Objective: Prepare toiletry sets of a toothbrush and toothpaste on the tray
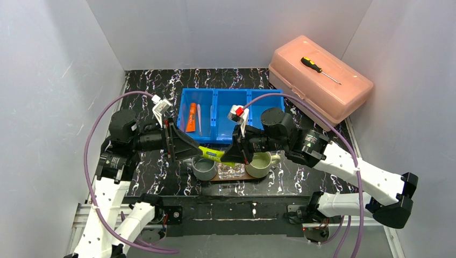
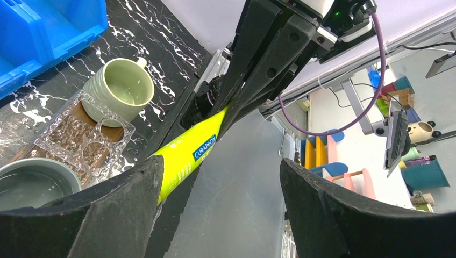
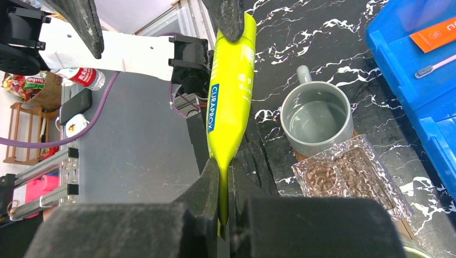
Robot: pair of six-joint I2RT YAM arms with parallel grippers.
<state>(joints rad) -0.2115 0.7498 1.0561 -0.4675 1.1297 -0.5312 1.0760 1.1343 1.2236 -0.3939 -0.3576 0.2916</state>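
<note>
Fingers (image 3: 207, 185) of our right gripper (image 3: 223, 174) pinch the crimped end of the green tube (image 3: 230, 97), while our left gripper (image 2: 220, 166) gapes wide, one finger at the free end, nothing clamped. We read a mid-air hand-over near the grey mug (image 1: 204, 167) on the tray (image 1: 215, 179), centre of the top view; next the left jaws must close on the tube before the right lets go. Its long axis lies nearly level across that frame, free end pointing frame-left.
</note>
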